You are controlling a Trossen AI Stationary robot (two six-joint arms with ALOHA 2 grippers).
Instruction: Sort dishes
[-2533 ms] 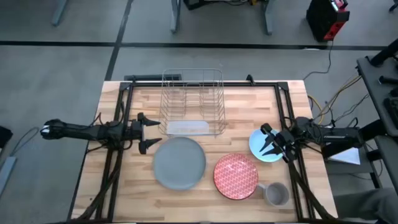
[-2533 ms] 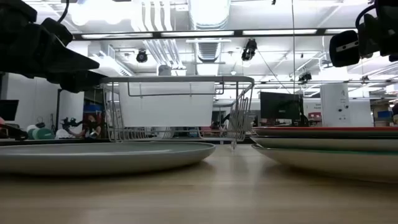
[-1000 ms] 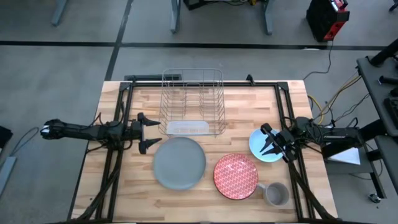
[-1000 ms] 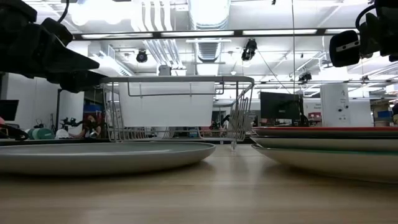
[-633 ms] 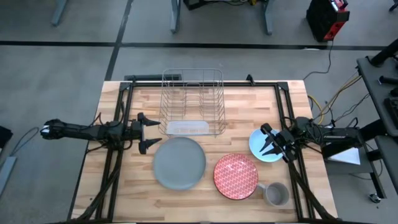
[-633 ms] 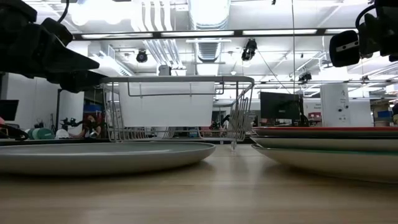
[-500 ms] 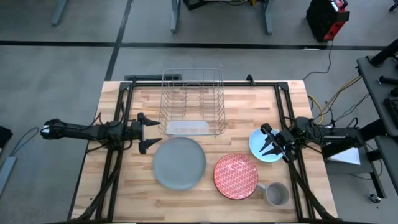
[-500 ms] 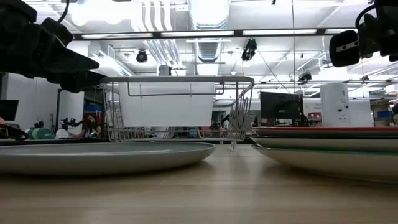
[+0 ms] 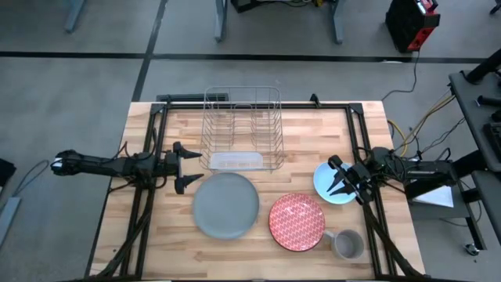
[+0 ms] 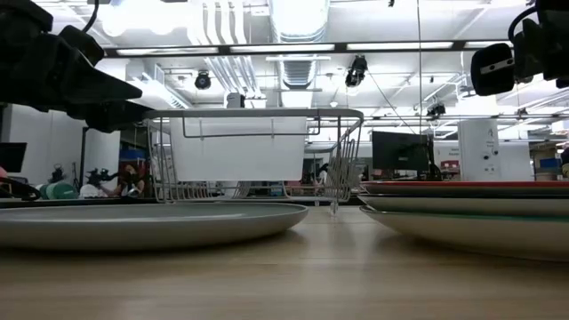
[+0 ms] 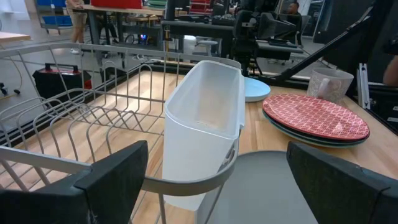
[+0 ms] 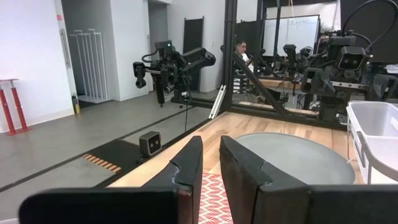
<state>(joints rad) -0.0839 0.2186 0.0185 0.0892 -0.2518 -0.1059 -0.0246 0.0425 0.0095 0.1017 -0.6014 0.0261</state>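
A large grey plate [image 9: 225,205] lies flat near the table's middle. To its right the red patterned plate [image 9: 297,222] rests on another plate whose blue-green rim [image 11: 302,133] shows beneath it. A small light-blue plate [image 9: 324,182] lies flat at the right. My right gripper [image 9: 332,177] hovers over it, shut but for a narrow slit [image 12: 211,149], holding nothing. My left gripper [image 9: 192,166] stands open at the left near corner of the wire rack [image 9: 241,129]. Its fingers [image 11: 115,180] point toward the rack's white holder [image 11: 205,118], apart from it.
A grey mug [image 9: 347,244] stands near the front right, beside the red plate. The wire rack occupies the far middle of the table. Dark frame rails [image 9: 149,157] run along the table's left and right sides. Bare wood shows at the near left.
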